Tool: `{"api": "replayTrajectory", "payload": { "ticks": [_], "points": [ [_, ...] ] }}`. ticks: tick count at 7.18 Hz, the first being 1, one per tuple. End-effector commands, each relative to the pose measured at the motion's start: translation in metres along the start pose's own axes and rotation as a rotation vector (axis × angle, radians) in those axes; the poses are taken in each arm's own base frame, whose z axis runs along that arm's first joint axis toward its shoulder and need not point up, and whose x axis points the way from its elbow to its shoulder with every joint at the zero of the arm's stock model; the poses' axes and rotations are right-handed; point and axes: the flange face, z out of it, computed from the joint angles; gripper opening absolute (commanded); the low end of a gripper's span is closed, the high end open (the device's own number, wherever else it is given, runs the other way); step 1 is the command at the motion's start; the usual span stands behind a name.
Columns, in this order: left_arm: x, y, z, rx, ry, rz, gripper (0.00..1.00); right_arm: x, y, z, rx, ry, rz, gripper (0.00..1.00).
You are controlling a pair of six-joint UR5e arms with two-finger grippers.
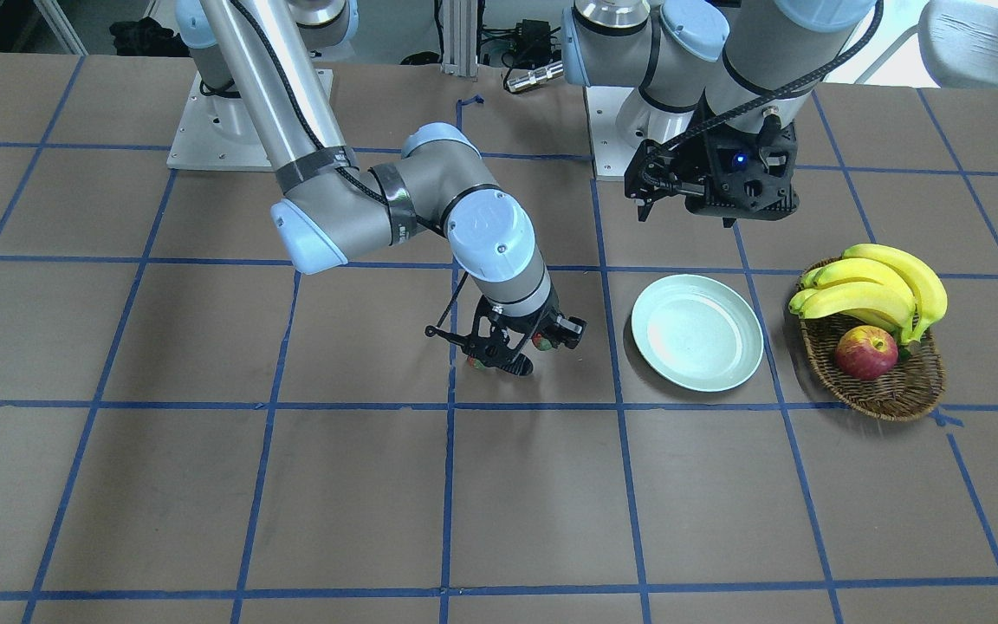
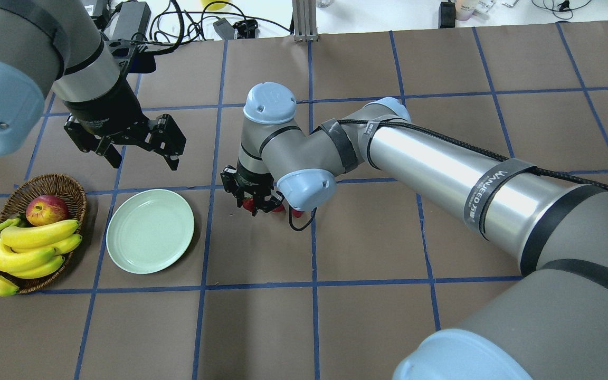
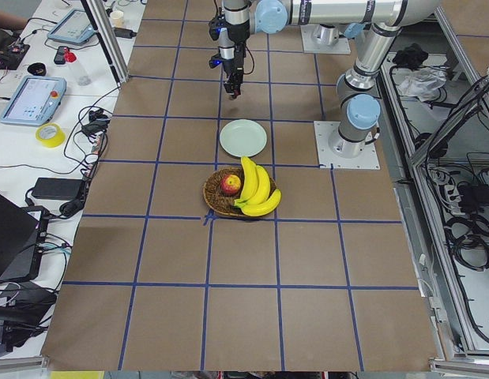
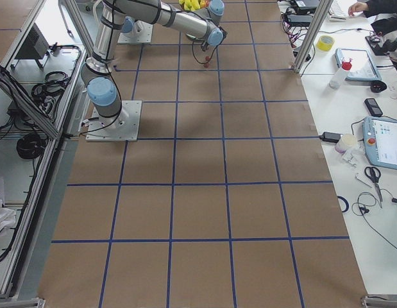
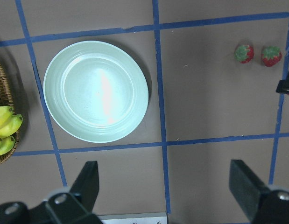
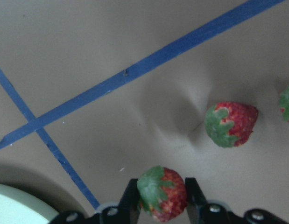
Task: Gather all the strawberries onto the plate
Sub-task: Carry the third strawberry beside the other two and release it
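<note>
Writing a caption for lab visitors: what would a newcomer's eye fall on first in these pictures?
First, the long silver arm stretched to mid-table, with the right end effector tight around one strawberry and two other strawberries beside it. Next, the yellow bananas and red apple in the wicker basket, next to the empty mint-green plate. The left end effector hangs open near the plate.

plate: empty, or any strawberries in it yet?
Empty: the plate is bare in the left wrist view. Two strawberries lie on the table; a third strawberry sits between the right gripper fingers.
</note>
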Motion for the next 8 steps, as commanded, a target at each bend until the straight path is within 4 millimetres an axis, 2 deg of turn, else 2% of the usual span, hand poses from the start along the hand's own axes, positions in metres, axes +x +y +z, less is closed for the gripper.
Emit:
{"api": "replayTrajectory", "payload": {
  "ticks": [1, 2, 3, 4, 5, 7, 8],
  "points": [
    [0.0, 0.0, 0.0, 0.0, -0.001, 0.0, 1.0, 0.003, -0.006, 0.019, 0.01, 0.042, 0.006, 0.25],
    [0.0, 0.0, 0.0, 0.0, 0.0, -0.002, 1.0, 0.003, -0.006, 0.018, 0.013, 0.04, 0.005, 0.35],
    [0.0, 0.0, 0.0, 0.0, 0.0, -0.002, 1.0, 0.003, -0.006, 0.017, 0.015, 0.04, 0.005, 0.69],
    [0.0, 0.0, -0.001, 0.001, 0.0, -0.002, 1.0, 0.002, -0.004, 0.016, 0.016, 0.039, 0.004, 0.85],
    [0.0, 0.0, -0.001, 0.001, -0.002, 0.0, 1.0, 0.002, -0.001, 0.012, 0.019, 0.037, -0.001, 0.97],
    [0.001, 0.0, -0.001, 0.002, 0.008, -0.002, 1.0, 0.005, 0.011, -0.033, 0.05, 0.045, -0.017, 1.0],
    [0.001, 0.0, -0.001, 0.001, 0.009, -0.014, 1.0, 0.016, 0.003, -0.056, 0.076, 0.074, -0.083, 1.0]
  ]
}}
